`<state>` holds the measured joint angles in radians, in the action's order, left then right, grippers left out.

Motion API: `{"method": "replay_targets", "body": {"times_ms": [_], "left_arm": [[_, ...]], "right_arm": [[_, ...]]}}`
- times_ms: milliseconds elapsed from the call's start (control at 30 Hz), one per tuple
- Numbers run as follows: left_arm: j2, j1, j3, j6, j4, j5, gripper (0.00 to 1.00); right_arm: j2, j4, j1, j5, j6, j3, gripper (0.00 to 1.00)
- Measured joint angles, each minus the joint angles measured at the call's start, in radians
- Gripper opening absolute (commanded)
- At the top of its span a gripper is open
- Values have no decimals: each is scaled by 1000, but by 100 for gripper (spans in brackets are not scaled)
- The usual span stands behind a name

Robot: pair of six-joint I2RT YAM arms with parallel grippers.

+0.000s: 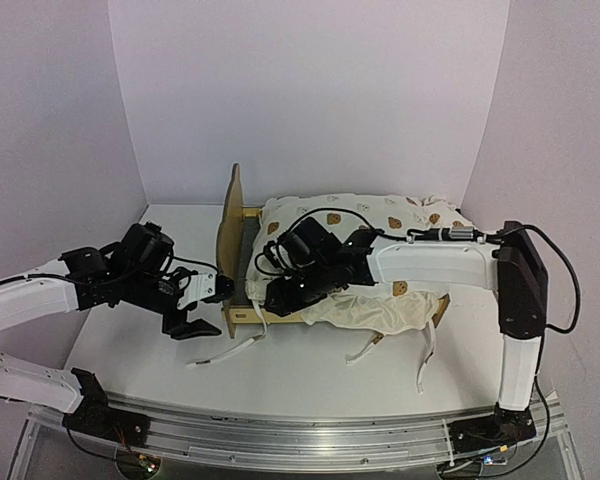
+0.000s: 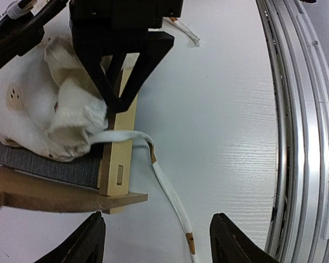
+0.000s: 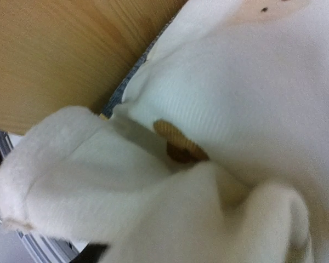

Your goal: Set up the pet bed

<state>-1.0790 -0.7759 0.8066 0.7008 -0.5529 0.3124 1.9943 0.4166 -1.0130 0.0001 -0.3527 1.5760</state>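
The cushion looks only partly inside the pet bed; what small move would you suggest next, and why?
Probably the right gripper should push the cushion back over the front rail into the pet bed: its fabric drapes over that rail toward the table, and grey base lies bare by the headboard.

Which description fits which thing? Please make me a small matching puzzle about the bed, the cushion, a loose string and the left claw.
Things:
1. pet bed
2. cushion
3. tie string
4. left gripper

Descriptions:
A. open, holding nothing
B. cream with a bear print
C. light wood with a grey base
D. end lying on the table

Pairs: 1-C, 2-B, 3-D, 4-A
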Motion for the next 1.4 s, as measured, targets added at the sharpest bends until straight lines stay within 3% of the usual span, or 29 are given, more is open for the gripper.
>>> {"method": "replay_targets", "body": {"times_ms": [267,600,967,1233,1400], "left_arm": [[-252,-216,290,-127,-42,-99,72],[-576,-226,480,-179,-118,-324,73],[-788,-216,625,-187,-155,-407,76],[-843,-145,654,-207,-175,-371,64],[-870,-140,654,-210,-182,-343,44]], "right_arm": [[-277,74,13,-38,-10,-194,55],[-388,98,31,6,-42,-350,55],[-398,87,30,17,-43,-393,55],[-403,51,30,-4,-45,-428,54],[-403,-6,22,-38,-38,-458,53]]}}
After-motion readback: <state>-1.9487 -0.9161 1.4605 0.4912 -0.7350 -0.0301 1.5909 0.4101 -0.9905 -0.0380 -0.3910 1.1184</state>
